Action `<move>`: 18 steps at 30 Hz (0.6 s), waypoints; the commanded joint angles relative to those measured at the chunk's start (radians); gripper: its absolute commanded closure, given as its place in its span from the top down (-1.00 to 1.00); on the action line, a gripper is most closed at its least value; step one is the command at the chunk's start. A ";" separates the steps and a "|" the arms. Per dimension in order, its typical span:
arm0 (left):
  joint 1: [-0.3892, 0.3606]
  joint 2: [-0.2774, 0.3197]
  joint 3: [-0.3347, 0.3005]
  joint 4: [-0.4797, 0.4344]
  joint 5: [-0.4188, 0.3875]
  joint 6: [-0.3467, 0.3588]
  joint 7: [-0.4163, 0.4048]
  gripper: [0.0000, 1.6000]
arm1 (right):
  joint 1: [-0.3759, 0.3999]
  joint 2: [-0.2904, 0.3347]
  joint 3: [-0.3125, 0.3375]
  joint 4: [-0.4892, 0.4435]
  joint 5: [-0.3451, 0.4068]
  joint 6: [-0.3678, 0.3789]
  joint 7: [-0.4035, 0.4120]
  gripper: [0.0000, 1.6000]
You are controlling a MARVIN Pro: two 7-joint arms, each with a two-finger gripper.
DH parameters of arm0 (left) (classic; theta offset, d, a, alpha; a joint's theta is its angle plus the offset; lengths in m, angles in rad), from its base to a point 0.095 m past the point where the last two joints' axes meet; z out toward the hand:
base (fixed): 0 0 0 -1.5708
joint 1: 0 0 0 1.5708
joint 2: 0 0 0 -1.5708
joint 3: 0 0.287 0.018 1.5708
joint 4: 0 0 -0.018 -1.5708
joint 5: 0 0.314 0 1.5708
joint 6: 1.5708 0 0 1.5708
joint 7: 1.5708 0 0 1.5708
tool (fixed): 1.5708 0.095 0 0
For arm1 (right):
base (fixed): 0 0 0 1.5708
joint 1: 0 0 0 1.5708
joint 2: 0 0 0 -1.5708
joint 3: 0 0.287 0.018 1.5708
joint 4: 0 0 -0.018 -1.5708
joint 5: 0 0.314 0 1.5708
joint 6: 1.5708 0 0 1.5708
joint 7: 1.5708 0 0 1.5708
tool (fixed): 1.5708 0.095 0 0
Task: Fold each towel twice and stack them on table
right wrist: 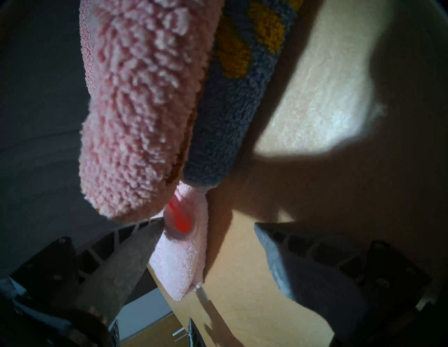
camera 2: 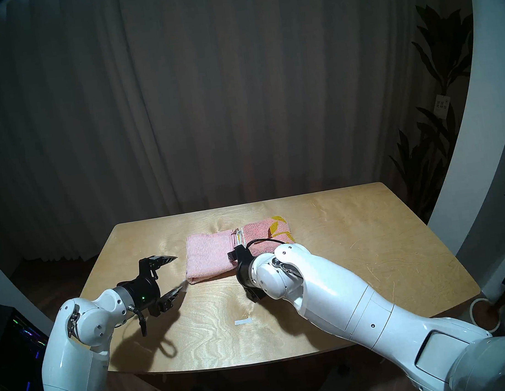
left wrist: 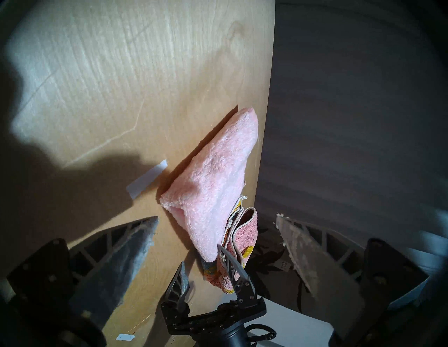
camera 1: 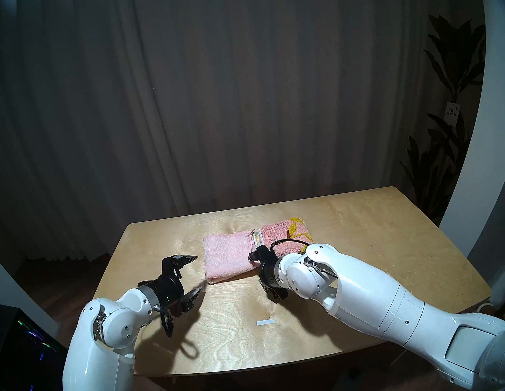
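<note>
The plain pale pink towel (camera 1: 226,255) lies folded on the table (camera 1: 378,237), a little beyond its middle, and overlaps the left edge of the patterned towel (camera 1: 284,237), which lies folded just to its right. The patterned one shows salmon pink terry with a yellow leaf motif on top; from the right wrist view its underside fold is blue with yellow patches (right wrist: 242,97), pressed close against the pink roll above it.

The left gripper (camera 1: 198,272) hangs just left of the pale pink towel, jaws spread wide and holding nothing; its near fingertip (camera 1: 198,291) stands close beside the towel's near left corner, whether touching cannot be told. The right gripper (left wrist: 202,260) is at the near edge where the two towels meet, jaws parted and not clamped on anything; one finger (left wrist: 232,264) lies against the patterned towel's edge, the other over bare wood. In the head views the right forearm hides these fingers and the patterned towel's near edge.

A white tape strip (camera 1: 265,322) lies on the near table. There are no containers in view. The surroundings, a curtain and a plant at the far right, are dim.
</note>
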 commanded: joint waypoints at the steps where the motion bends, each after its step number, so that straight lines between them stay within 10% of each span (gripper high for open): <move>1: -0.041 0.015 0.020 0.006 0.024 0.023 -0.007 1.00 | 0.014 -0.043 -0.012 0.107 0.017 0.039 0.025 1.00; 18: -0.136 0.017 0.083 0.123 0.110 0.056 -0.057 1.00 | 0.045 -0.086 -0.034 0.189 0.031 0.059 0.051 1.00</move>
